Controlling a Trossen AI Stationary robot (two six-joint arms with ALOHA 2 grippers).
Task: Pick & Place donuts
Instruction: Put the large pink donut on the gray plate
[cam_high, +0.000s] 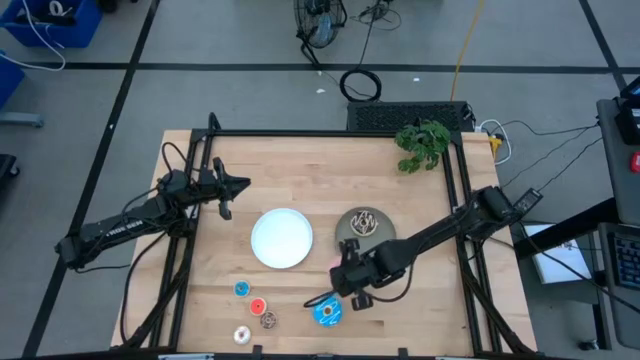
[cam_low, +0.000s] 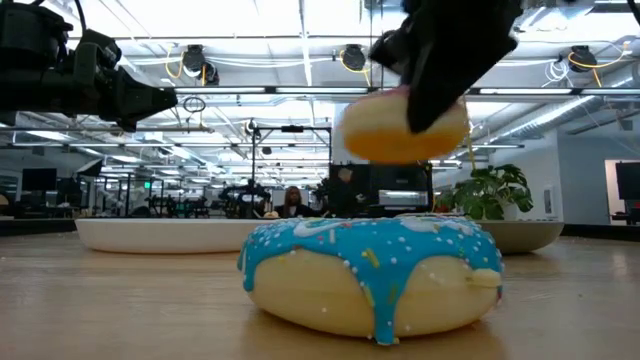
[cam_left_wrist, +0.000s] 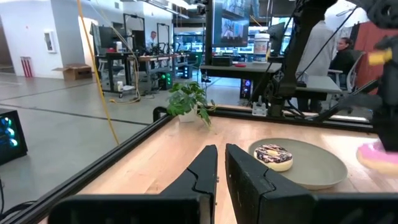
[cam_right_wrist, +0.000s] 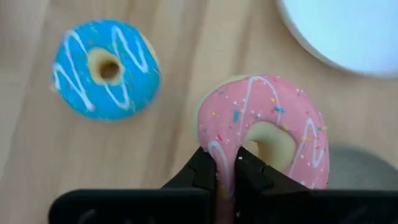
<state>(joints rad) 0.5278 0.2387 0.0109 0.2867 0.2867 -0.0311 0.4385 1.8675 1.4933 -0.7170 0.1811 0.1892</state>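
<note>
My right gripper is shut on the pink sprinkled donut and holds it in the air between the white plate and the grey plate. The blue sprinkled donut lies flat on the table below it, toward the near edge. The brown donut with white drizzle rests on the grey plate. Near the table's near edge lie the tiny blue, red, brown and white donuts. My left gripper is shut and hovers left of the white plate. My right gripper pinches the pink donut's ring between its two fingers, one finger at the hole and the other on the outer rim. The fingers come from above. In the low view the donut is lifted clear, above the blue donut.
A potted plant stands at the far right corner of the table. A black frame rail runs along the table's far and side edges. Bare wood lies between the white plate and the far edge.
</note>
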